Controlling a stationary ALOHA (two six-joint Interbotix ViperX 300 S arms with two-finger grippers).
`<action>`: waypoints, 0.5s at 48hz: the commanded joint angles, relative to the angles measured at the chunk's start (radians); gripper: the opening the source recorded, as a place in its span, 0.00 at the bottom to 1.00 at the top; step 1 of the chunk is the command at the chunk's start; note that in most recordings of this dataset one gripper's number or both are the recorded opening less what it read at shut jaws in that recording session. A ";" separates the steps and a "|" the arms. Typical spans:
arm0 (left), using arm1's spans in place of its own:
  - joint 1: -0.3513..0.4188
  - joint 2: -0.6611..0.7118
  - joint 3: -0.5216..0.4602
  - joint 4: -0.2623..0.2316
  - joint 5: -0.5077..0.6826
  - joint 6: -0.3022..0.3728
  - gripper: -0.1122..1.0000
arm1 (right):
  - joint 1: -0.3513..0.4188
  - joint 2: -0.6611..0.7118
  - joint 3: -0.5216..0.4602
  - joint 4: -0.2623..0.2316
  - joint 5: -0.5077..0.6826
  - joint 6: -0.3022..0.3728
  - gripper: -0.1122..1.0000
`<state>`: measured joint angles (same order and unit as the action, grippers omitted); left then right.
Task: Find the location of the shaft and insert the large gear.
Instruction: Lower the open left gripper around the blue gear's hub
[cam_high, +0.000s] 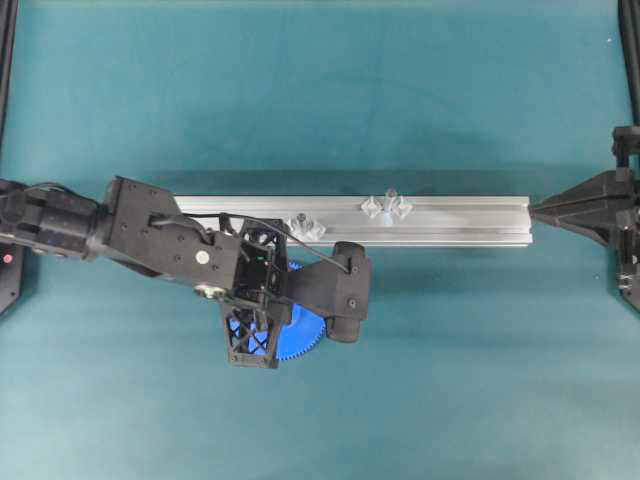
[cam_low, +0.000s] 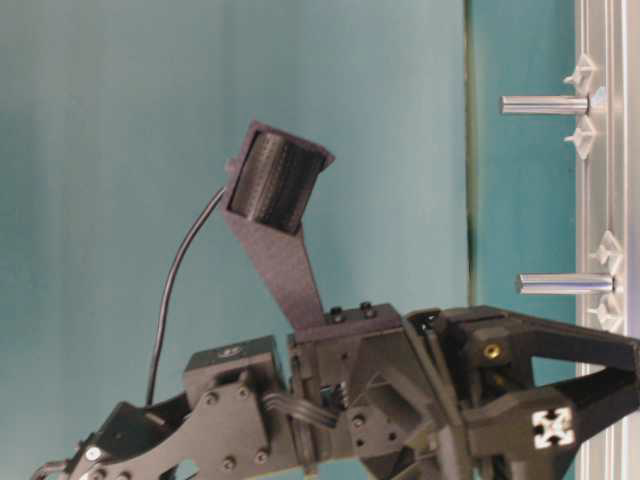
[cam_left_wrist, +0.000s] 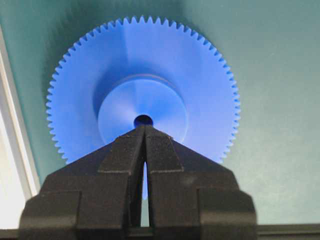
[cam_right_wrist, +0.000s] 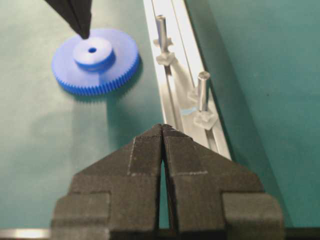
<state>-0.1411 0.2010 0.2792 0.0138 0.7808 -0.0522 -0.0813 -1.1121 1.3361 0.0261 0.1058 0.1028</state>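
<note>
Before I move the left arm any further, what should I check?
1. The large gear lies flat on the table, hub up, with its centre hole unblocked: ok.
2. Left gripper open for a grasp: not ok. It is shut and empty, with its tips over the hub.
3. Left tips clear of the hub: cannot tell.
4. The shaft stands upright on the rail with nothing on it: ok.
5. Target told apart from the second pin farther along the rail: ok.
6. Right gripper out of the way: ok. It is shut, empty and short of the shaft.
</note>
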 joint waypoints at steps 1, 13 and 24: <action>-0.003 -0.015 -0.021 0.003 -0.002 0.002 0.10 | -0.003 0.006 -0.011 0.002 -0.003 0.011 0.10; -0.003 -0.017 -0.032 0.003 0.000 0.002 0.10 | -0.005 0.006 -0.009 0.000 -0.003 0.009 0.10; -0.005 -0.018 -0.034 0.003 0.000 0.000 0.20 | -0.003 0.005 -0.009 0.002 -0.003 0.011 0.10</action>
<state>-0.1396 0.2040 0.2700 0.0138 0.7823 -0.0522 -0.0813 -1.1137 1.3361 0.0261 0.1074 0.1043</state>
